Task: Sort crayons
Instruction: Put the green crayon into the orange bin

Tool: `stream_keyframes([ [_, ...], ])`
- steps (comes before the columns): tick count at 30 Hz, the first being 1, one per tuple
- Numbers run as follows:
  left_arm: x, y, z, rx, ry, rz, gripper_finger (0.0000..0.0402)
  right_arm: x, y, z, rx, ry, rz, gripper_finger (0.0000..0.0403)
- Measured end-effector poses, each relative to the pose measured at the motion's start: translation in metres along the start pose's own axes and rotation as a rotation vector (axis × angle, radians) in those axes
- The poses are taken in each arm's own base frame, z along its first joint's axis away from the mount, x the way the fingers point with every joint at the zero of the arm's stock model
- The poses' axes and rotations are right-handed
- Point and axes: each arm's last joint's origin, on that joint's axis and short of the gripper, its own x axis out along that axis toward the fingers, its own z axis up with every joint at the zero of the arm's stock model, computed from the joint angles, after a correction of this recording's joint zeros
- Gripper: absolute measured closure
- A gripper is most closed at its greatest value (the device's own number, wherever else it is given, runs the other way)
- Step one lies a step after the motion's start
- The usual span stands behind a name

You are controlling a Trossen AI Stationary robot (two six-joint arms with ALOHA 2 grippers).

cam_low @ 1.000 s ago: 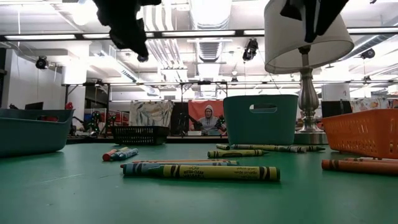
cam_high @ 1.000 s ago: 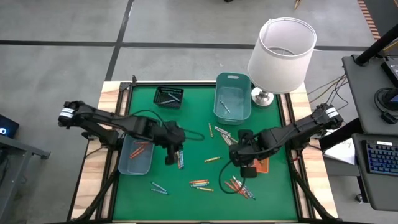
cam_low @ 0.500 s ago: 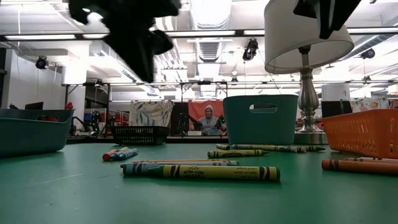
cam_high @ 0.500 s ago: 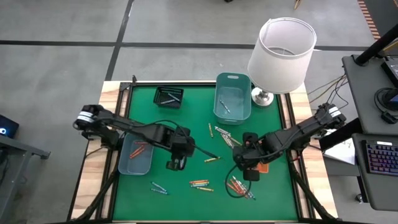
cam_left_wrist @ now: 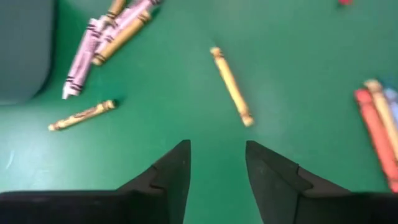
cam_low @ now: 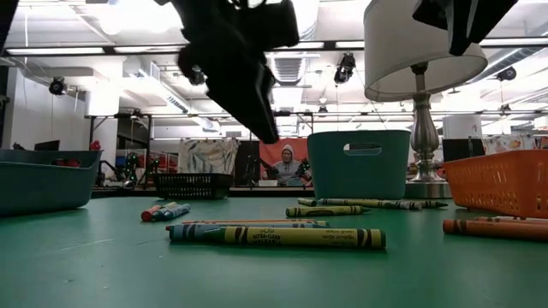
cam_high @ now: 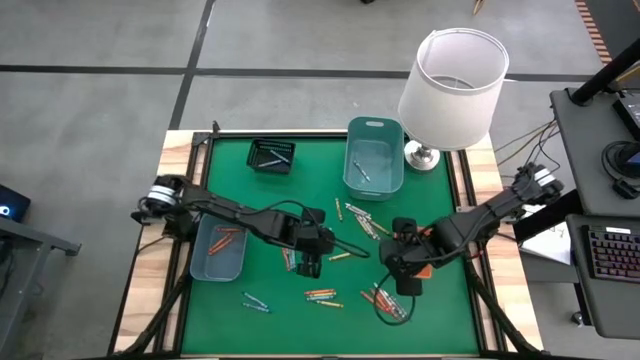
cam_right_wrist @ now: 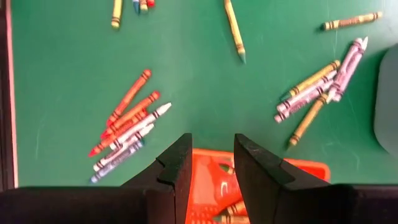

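Crayons (cam_high: 320, 295) lie scattered over the green bench (cam_high: 230, 320), mostly centre and right. The left gripper (cam_high: 308, 262), fingers spread and empty, hovers mid-bench near a yellowish crayon (cam_left_wrist: 231, 86); the next move is probably lowering onto it. The right gripper (cam_high: 406, 281), fingers parted, holds nothing above the orange tray (cam_right_wrist: 217, 180). Open felt surrounds that crayon.

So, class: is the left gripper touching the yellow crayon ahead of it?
Apart. The left wrist view shows bare green mat between the left gripper and the yellow crayon; its fingers hold nothing.

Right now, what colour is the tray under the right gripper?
Orange tray, clearest in the right wrist view.
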Motion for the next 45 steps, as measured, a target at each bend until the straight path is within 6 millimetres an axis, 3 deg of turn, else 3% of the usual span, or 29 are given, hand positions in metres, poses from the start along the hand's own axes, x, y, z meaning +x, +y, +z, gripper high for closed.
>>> stream_keyframes([
  [13, 0.045, -0.01, 0.006, -0.115, -0.2, 0.014, 0.0242, 0.002, -0.001, -0.005, 0.011, -0.142, 0.026, 0.0296],
  [22, 0.078, -0.02, -0.004, -0.147, -0.152, 0.01, 0.0244, 0.012, 0.0, -0.005, 0.002, -0.183, 0.019, 0.0296],
  [29, 0.088, -0.022, -0.008, -0.156, -0.136, 0.017, 0.0249, 0.02, 0.001, -0.007, 0.012, -0.2, 0.028, 0.0296],
  [34, 0.089, -0.022, -0.011, -0.157, -0.132, 0.035, 0.0288, 0.027, 0.001, -0.008, 0.018, -0.223, 0.04, 0.0296],
  [41, 0.091, -0.022, -0.018, -0.16, -0.122, 0.037, 0.0389, 0.032, 0.002, -0.008, 0.023, -0.246, 0.051, 0.0296],
  [45, 0.092, -0.022, -0.021, -0.163, -0.119, 0.043, 0.0393, 0.031, 0.003, -0.007, 0.025, -0.259, 0.058, 0.0296],
])
